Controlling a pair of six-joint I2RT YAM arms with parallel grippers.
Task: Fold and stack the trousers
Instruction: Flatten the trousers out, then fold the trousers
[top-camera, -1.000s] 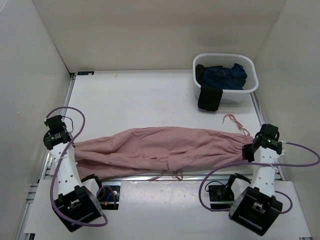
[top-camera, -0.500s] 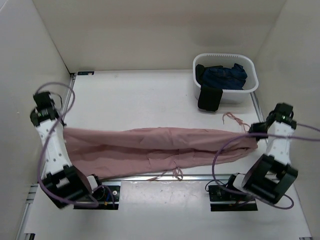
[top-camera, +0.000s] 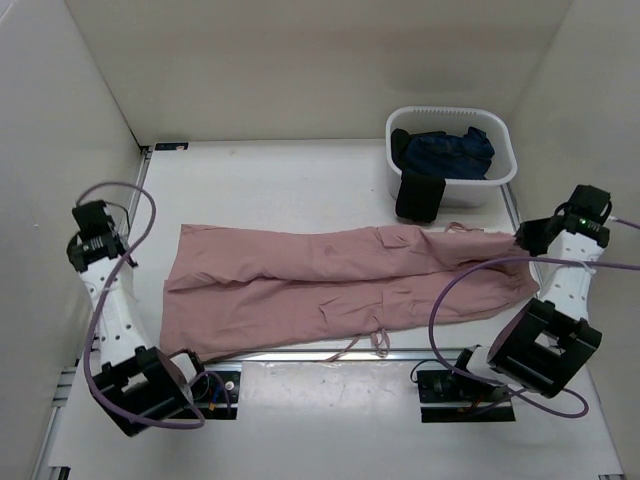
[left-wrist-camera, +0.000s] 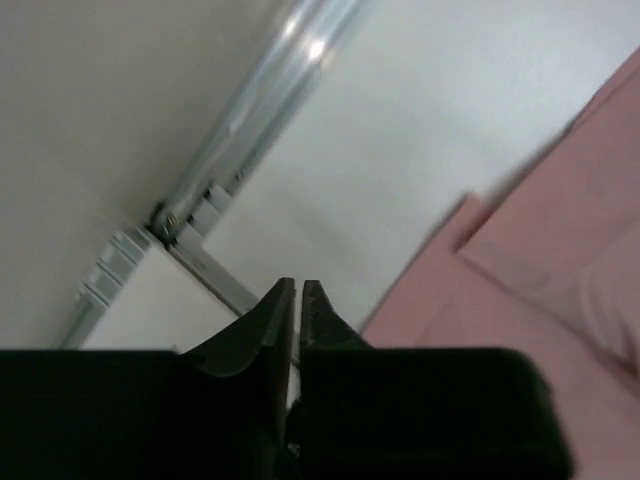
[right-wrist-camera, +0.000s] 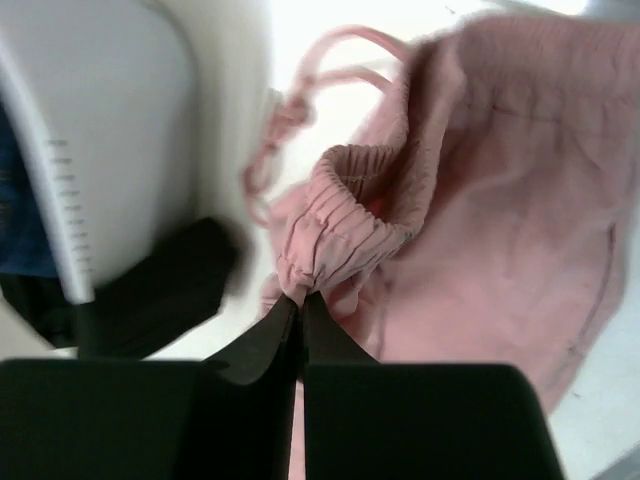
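Observation:
The dusty-pink trousers (top-camera: 330, 280) lie spread across the table, leg ends to the left and gathered waist to the right. My right gripper (top-camera: 528, 238) is shut on a bunched piece of the waistband (right-wrist-camera: 345, 235), pinched at the fingertips of the right gripper (right-wrist-camera: 300, 298) in the right wrist view. The pink drawstring (right-wrist-camera: 300, 100) loops beyond it. My left gripper (top-camera: 100, 245) hangs left of the leg ends, apart from the cloth. The left wrist view has the left gripper (left-wrist-camera: 298, 285) shut with nothing between its jaws and the trousers (left-wrist-camera: 540, 300) off to its right.
A white basket (top-camera: 505, 165) stands at the back right with a dark navy garment (top-camera: 450, 150) inside and a black cloth (top-camera: 420, 195) draped over its front wall. A metal rail (left-wrist-camera: 250, 110) runs along the table's left edge. White walls enclose the table.
The trousers spread back toward the far side and now lie wider and flatter. My left gripper let go of the leg ends. My right gripper carried the waist farther back.

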